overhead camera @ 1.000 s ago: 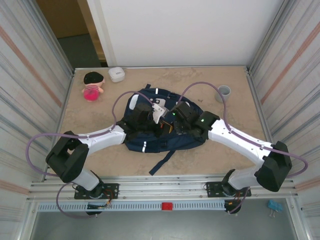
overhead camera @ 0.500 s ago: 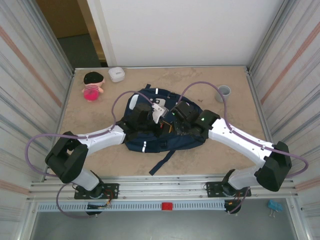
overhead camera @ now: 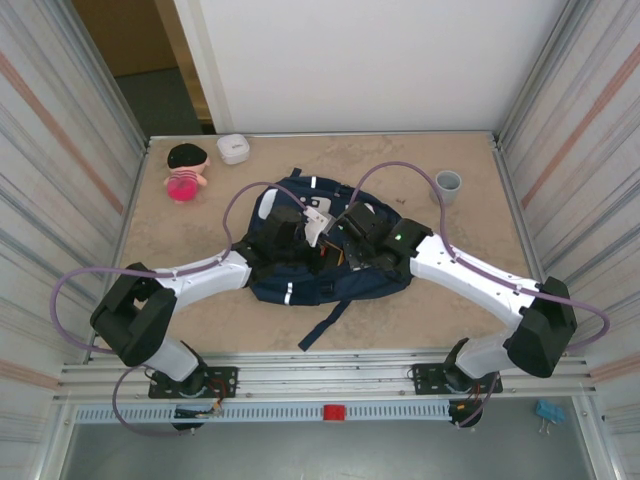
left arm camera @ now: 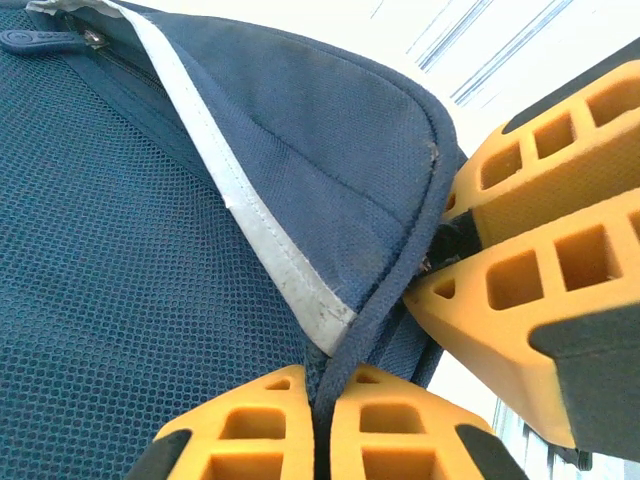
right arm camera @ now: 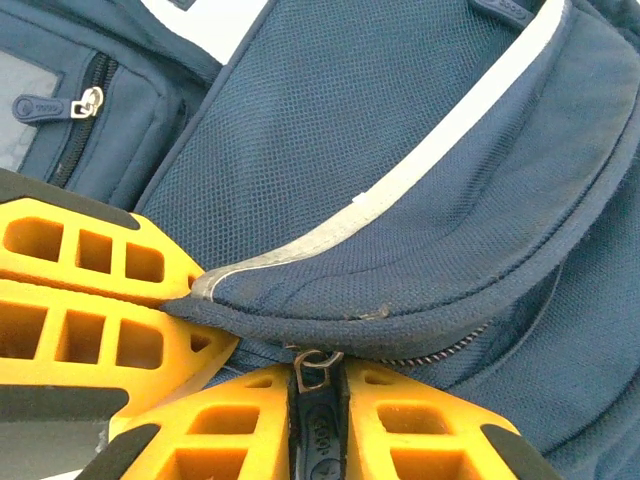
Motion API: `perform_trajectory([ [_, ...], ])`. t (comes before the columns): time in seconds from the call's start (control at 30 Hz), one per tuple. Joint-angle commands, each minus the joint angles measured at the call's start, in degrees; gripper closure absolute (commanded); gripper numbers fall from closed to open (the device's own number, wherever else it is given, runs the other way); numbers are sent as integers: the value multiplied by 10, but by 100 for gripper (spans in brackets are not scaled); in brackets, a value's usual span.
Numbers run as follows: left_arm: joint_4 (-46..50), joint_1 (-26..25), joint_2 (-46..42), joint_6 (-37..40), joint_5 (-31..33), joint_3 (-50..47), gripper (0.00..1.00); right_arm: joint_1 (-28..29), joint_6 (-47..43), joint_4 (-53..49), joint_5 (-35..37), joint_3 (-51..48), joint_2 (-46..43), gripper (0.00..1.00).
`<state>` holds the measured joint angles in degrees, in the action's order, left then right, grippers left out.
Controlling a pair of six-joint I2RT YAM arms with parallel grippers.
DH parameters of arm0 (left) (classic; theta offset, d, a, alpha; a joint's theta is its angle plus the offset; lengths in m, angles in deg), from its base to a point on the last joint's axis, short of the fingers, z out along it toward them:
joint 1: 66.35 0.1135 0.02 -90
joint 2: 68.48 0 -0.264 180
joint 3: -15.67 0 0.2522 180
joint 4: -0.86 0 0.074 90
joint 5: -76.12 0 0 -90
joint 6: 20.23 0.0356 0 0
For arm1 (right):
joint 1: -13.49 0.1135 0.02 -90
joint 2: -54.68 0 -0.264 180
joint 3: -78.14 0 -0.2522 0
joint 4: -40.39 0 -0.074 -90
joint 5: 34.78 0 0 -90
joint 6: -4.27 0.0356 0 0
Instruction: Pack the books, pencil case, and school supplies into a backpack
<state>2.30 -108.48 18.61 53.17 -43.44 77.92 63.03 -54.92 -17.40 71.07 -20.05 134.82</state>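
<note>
Between the part-open fingers of the right gripper sits a zipper pull; just beside it the left gripper is clamped on the flap seam. Both meet over the backpack, lying at the middle of the worktop.

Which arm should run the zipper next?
Right. The right gripper has part-open jaws around the zipper pull; the left gripper only pinches the backpack rim, likely bracing it.
</note>
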Motion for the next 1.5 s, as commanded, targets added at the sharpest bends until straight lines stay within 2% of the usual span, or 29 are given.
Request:
perform_trajectory([
  [0.0, -23, -2, -25, -19, -28, 1, 100, -8, 4, -22, 49, 7, 1, 83],
  [0.1, -23, -2, -26, -19, -28, 1, 100, -12, 11, -40, 48, 18, 16, 81],
  [0.2, -23, -2, -27, -18, -28, 1, 100, 2, 17, -67, 84, 35, 36, 74],
  [0.4, -22, -3, -28, -17, -27, 2, 100, 25, 16, -86, 111, 50, 56, 73],
  [0.57, -21, -3, -30, -17, -27, -1, 100, 24, 14, -91, 118, 56, 61, 90],
  [0.7, -21, -3, -32, -16, -26, 0, 100, -4, 10, -53, 47, 36, 27, 97],
  [0.83, -19, -3, -35, -10, -25, -3, 100, -53, 14, 3, -63, -9, -6, 97],
  [0.97, -13, -3, -38, -2, -16, -7, 100, -64, -2, -21, -63, -6, -1, 100],
  [1.13, 84, -3, -49, 28, 79, 3, 99, -84, -55, -47, -106, 4, -21, 100],
  [1.17, 98, -3, -54, 32, 93, 3, 94, -88, -67, -50, -128, 5, -22, 100],
  [1.2, 109, -3, -60, 30, 104, 2, 85, -91, -84, -52, -165, 6, -20, 100],
  [1.23, 115, -3, -67, 23, 110, 1, 73, -91, -98, -53, -198, 6, -15, 100],
  [1.27, 123, -4, -76, 9, 114, 0, 54, -89, -100, -55, -219, 4, -9, 100],
  [1.3, 133, -6, -89, -8, 118, -1, 42, -86, -99, -57, -232, 1, -5, 100],
  [1.4, 207, -10, -142, -89, 178, -4, 24, -85, -91, -64, -223, -6, -6, 100],
  [1.47, 262, -8, -182, -170, 223, -14, 18, -88, -87, -62, -222, -9, -15, 100],
])
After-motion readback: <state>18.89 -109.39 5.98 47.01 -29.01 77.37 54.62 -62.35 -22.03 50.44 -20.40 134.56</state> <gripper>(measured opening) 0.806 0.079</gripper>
